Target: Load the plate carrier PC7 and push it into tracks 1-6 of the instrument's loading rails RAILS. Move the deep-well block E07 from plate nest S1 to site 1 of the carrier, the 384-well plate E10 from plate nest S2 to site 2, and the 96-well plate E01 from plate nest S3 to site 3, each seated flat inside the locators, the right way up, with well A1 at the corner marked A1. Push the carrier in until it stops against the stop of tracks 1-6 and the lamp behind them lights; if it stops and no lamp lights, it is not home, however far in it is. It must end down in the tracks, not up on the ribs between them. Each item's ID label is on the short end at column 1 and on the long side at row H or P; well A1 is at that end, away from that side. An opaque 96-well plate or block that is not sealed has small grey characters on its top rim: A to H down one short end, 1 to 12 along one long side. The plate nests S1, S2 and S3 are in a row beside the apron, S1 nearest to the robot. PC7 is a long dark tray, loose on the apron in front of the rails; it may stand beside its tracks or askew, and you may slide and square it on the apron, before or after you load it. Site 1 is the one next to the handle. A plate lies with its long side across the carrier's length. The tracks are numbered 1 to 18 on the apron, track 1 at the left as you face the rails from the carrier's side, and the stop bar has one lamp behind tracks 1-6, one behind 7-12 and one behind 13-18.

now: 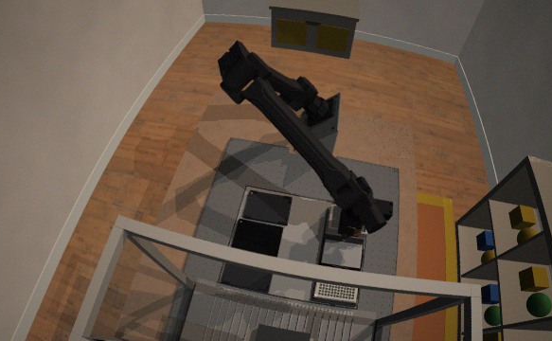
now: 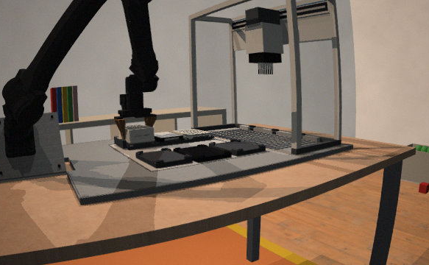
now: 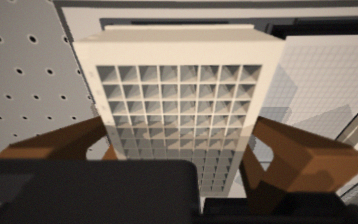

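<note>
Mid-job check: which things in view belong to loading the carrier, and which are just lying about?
Job:
- gripper, shut on deep-well block E07
- 384-well plate in the middle nest
- 96-well plate in the far nest
- carrier PC7, all sites unloaded
- loading rails

Lying about:
- shelf unit with blocks and balls
- bin of green balls
- red cube on the floor

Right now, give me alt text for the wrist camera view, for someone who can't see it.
Seen from above, the gripper is shut on the deep-well block E07, a cream block with a grid of square wells, one brown finger against each long side. The 384-well plate E10 lies to the right, and a perforated grey deck plate to the left.
</note>
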Tool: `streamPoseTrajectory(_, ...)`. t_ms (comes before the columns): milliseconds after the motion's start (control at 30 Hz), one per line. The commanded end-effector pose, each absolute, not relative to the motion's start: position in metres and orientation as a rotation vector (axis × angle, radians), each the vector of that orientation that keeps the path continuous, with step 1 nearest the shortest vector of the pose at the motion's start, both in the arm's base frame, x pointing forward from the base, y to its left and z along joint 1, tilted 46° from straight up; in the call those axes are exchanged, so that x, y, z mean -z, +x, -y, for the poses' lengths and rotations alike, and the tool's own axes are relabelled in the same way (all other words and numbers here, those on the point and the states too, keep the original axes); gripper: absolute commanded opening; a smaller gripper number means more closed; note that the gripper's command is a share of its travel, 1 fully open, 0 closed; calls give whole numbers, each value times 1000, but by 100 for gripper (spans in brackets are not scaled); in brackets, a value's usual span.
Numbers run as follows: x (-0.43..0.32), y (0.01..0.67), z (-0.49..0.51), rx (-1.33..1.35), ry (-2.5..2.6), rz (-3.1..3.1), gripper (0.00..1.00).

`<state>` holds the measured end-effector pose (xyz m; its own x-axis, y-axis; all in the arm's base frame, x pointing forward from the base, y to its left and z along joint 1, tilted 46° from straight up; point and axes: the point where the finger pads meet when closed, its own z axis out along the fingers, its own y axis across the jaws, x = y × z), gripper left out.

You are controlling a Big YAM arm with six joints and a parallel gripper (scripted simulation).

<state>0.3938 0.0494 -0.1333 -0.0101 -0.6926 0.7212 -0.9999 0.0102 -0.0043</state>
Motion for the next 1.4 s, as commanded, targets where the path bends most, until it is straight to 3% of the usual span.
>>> streamPoseTrajectory(0,130,402,-53,-763,1752,1770,0)
streamPoseTrajectory(1333,131,405,-53,-767,1752,1777,0)
streamPoseTrajectory(1367,131,405,-53,-767,1752,1777,94)
